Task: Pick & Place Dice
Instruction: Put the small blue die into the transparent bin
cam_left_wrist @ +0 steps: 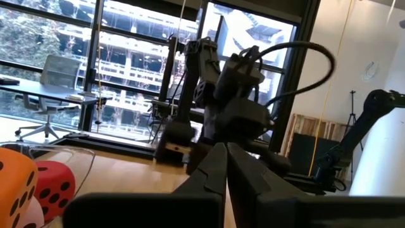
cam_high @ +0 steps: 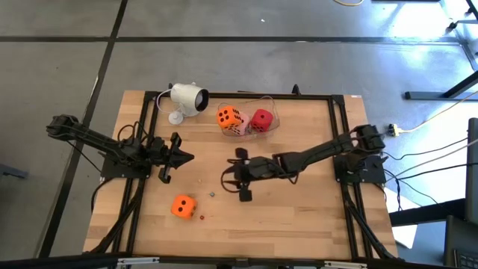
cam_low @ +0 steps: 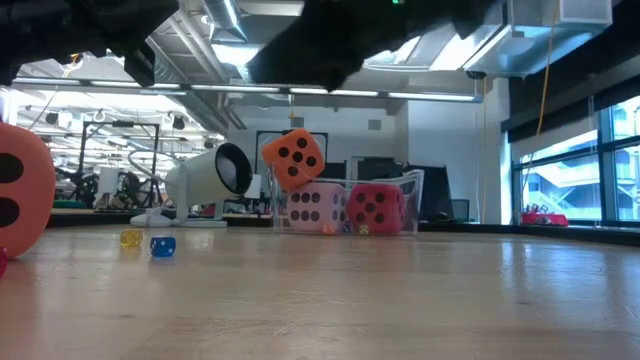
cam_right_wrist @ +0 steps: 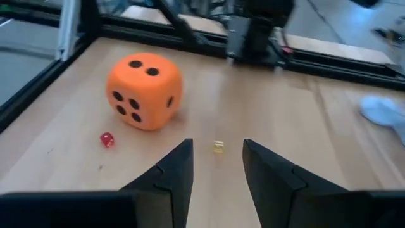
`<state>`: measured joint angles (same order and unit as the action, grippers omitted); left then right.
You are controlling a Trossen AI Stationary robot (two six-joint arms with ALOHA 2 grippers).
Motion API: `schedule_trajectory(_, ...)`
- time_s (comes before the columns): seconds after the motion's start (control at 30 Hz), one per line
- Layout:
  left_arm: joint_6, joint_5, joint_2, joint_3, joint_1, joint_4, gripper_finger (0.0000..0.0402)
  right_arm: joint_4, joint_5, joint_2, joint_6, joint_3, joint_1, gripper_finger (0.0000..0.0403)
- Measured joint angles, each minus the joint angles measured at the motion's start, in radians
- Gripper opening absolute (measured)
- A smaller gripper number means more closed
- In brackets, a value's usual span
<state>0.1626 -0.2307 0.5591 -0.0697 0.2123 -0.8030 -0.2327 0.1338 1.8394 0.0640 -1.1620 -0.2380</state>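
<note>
One orange die (cam_high: 183, 205) (cam_right_wrist: 143, 92) rests on the table near its front left. It also shows at the left edge of the low view (cam_low: 20, 200). Another orange die (cam_high: 228, 117) (cam_low: 293, 157) lies tilted on top of a pale pink die (cam_low: 313, 205) beside a red die (cam_high: 261, 119) (cam_low: 375, 207) in a clear container (cam_high: 272, 112) at the far middle. My right gripper (cam_high: 230, 181) (cam_right_wrist: 217, 158) hovers open above the table's middle, right of the loose orange die and pointing toward it. My left gripper (cam_high: 187, 157) (cam_left_wrist: 224, 168) waits shut at the left.
A white camera (cam_high: 187, 99) (cam_low: 210, 180) stands at the far left beside the container. Tiny coloured dice lie on the wood: a red one (cam_right_wrist: 107, 139), a yellow one (cam_right_wrist: 218, 146) and a blue one (cam_low: 162, 245). A black frame (cam_high: 340, 134) edges the table.
</note>
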Motion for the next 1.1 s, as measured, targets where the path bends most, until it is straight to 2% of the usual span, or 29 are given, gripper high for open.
schedule_trajectory(0.3, 0.0, 0.0, 0.0, 0.0, 0.0, 0.0, 0.0006, 0.082, -0.119, 0.183, 0.049, -0.224, 0.006, 0.0137)
schedule_trajectory(0.43, 0.0, 0.0, 0.0, 0.0, 0.0, 0.0, 0.0006, 0.086, -0.208, 0.252, 0.047, -0.29, 0.015, 0.0138)
schedule_trajectory(0.73, 0.0, 0.0, 0.0, 0.0, 0.0, 0.0, 0.0008, 0.112, -0.407, 0.318, 0.022, -0.311, 0.051, 0.0181)
schedule_trajectory(0.9, 0.0, 0.0, 0.0, 0.0, 0.0, 0.0, 0.0006, 0.173, -0.423, 0.319, 0.022, -0.311, 0.067, 0.0196)
schedule_trajectory(1.1, 0.0, 0.0, 0.0, 0.0, 0.0, 0.0, 0.0006, 0.204, -0.422, 0.32, 0.002, -0.311, 0.078, 0.0195)
